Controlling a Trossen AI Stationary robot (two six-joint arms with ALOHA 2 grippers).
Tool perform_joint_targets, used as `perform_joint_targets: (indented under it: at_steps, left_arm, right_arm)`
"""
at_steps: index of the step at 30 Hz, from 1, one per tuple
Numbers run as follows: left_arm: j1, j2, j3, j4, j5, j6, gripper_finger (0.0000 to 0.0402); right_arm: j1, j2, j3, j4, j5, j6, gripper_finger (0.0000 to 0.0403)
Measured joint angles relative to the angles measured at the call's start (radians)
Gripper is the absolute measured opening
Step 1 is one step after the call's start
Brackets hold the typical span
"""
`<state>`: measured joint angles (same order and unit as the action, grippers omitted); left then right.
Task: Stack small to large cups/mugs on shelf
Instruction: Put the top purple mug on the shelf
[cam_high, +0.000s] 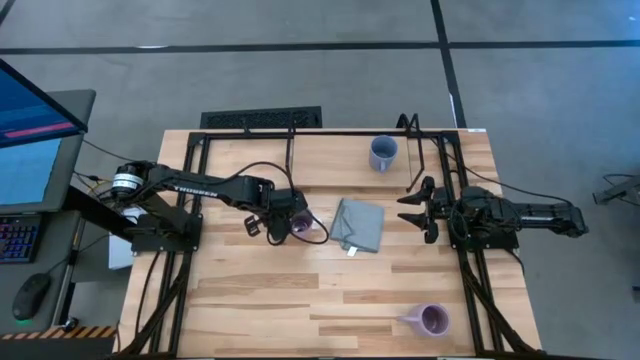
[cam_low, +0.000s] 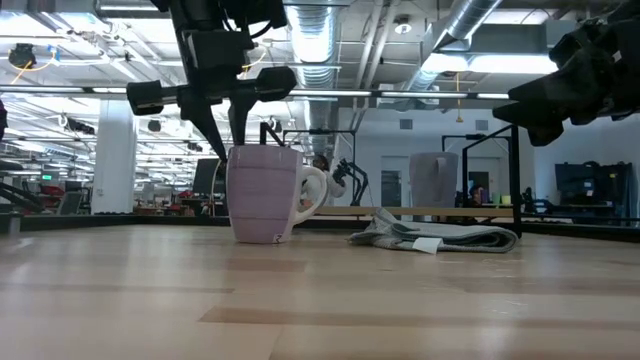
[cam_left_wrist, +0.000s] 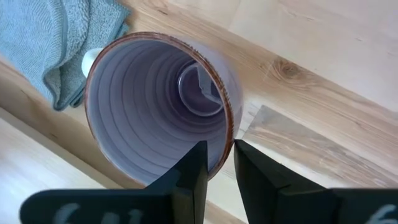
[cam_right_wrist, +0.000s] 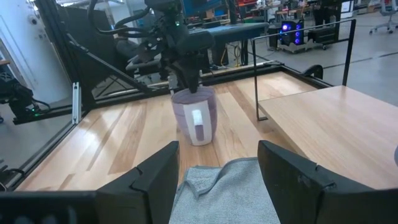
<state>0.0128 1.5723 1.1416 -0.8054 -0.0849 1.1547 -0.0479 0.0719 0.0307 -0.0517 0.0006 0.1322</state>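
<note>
Pinching one wall of the mug (cam_left_wrist: 158, 109) just beside the cloth (cam_high: 358, 223), our left gripper (cam_left_wrist: 217, 165) holds only a thin rim bite; lifting risks tilt or slip. Our right gripper (cam_right_wrist: 217, 174) waits open beyond the cloth

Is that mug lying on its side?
No, the lavender mug stands upright on the table, with the left tool at its rim.

You have 3 mugs: the lavender ribbed mug (cam_high: 300, 225) just left of the grey folded cloth (cam_high: 358, 223), the blue-grey mug (cam_high: 382, 153) on the shelf behind it, the purple mug (cam_high: 432, 320) at the front right.
</note>
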Motion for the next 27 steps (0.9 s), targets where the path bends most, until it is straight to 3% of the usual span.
perform_joint_targets:
  at_steps: [17,27]
  left_arm:
    - [0.000,0.000,0.000,-0.012,0.017,-0.052,0.0161]
    - [-0.010,0.000,0.000,-0.012,0.021,-0.105,0.0190]
  right_arm:
    - [0.000,0.000,0.000,0.000,0.000,0.000,0.0240]
    - [0.000,0.000,0.000,0.000,0.000,0.000,0.0240]
